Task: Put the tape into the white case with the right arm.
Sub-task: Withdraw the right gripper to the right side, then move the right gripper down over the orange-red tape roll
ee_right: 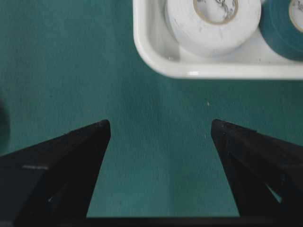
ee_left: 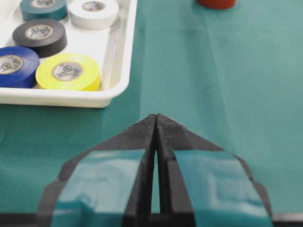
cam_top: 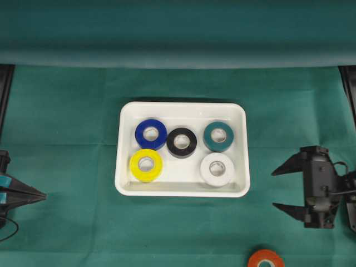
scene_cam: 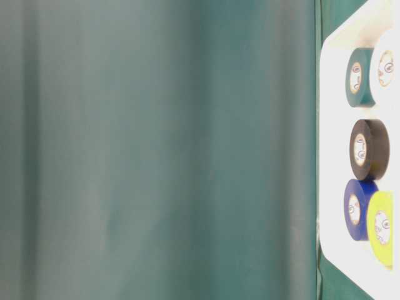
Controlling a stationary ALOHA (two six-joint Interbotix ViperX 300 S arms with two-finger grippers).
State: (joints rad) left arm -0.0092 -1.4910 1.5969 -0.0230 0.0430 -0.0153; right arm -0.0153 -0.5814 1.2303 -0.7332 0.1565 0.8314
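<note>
Tape rolls occupy the glossy white shallow rectangular plastic case (cam_top: 182, 192), which lies flat at the middle of the green cloth-covered table (cam_top: 67, 122) with its long axis running left to right in the overhead view. Five rolls lie flat inside, holes upward: a blue roll (cam_top: 151, 133) and a yellow roll (cam_top: 146, 164) touching at the left, a black roll (cam_top: 182, 142) in the middle, a teal roll (cam_top: 218, 136) and a white roll (cam_top: 217, 168) at the right. One bare space shows in the front row between yellow and white.

An orange tape roll (cam_top: 266, 259) lies flat on the cloth outside the case, near the bottom edge of the overhead view, below and to the right of the case's right front corner and just left of the right arm.

The right gripper (cam_top: 281, 189), black with two long tapered fingers, stands right of the case, tips pointing left toward it, spread wide with nothing between them. Bare cloth separates the tips from the case rim.

The left gripper (ee_left: 155, 120), black with light-blue tape strips, sits at the left edge with its fingers pressed together, empty, well apart from the case.
</note>
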